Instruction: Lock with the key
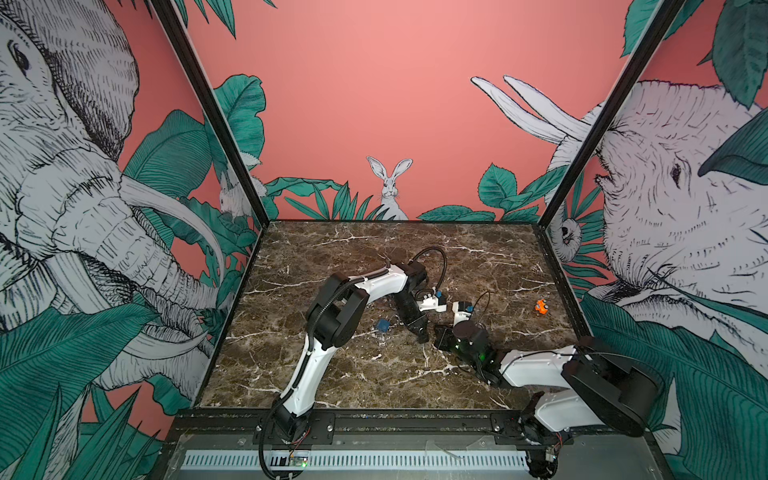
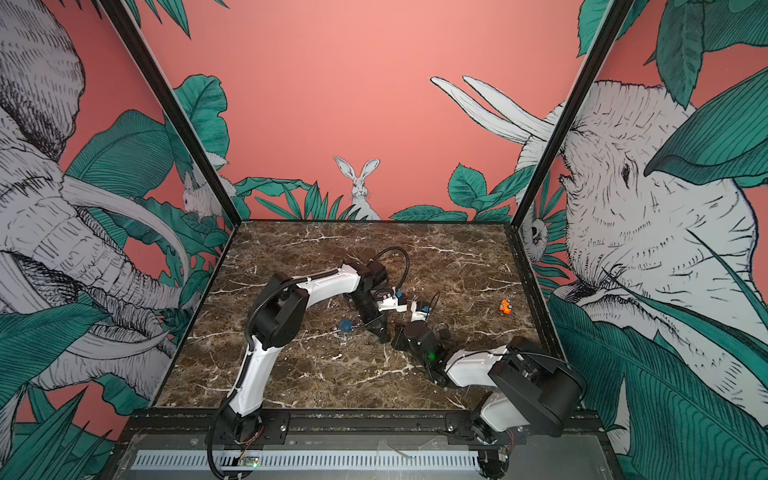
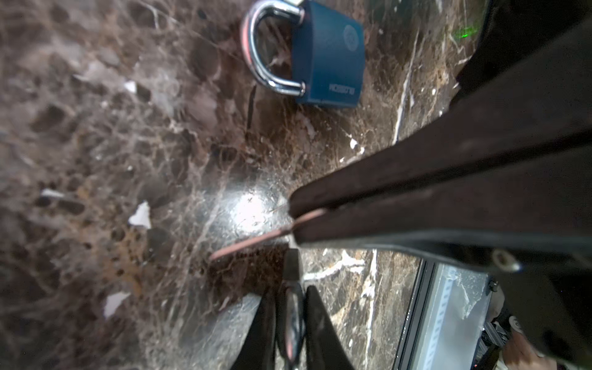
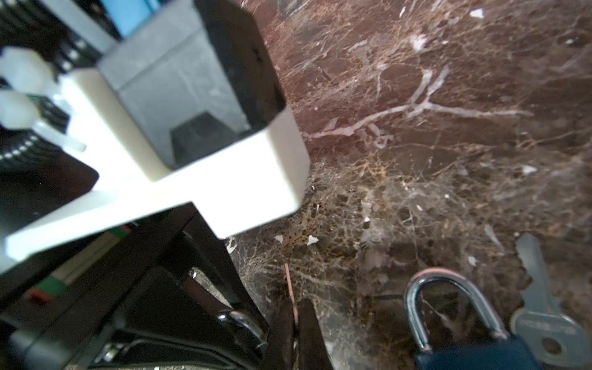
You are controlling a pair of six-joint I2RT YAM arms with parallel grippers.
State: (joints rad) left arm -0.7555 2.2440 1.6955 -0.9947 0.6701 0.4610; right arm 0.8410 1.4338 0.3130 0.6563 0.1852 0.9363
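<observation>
Silver-grey steel, thin and flat, the key (image 4: pixel 544 323) lies on the marble table (image 1: pixel 374 257) just beside the shackle (image 3: pixel 250 48) of a dark blue padlock (image 4: pixel 474 355), close by the right gripper (image 4: pixel 293 304). I judge the key light and stiff but slippery. It lies flat on polished stone, so the wide head is the place to pinch, by its edges. The padlock looks heavy for its size and rigid, and it is best held across the flat faces of its body. The right gripper is pressed fully together on a thin pinkish strip (image 3: pixel 253 239) that sticks out past its tips; whether this is another key seen edge-on I cannot tell. The left gripper (image 3: pixel 291 288) shows a narrow gap with something grey and blurred in it, and I cannot tell if it grips. No keyhole is visible, and the left wrist view cuts the key off. In the top left view the right wrist covers most of this padlock. A brighter blue padlock (image 1: pixel 383 325) lies well apart, on the other side of the left gripper.
</observation>
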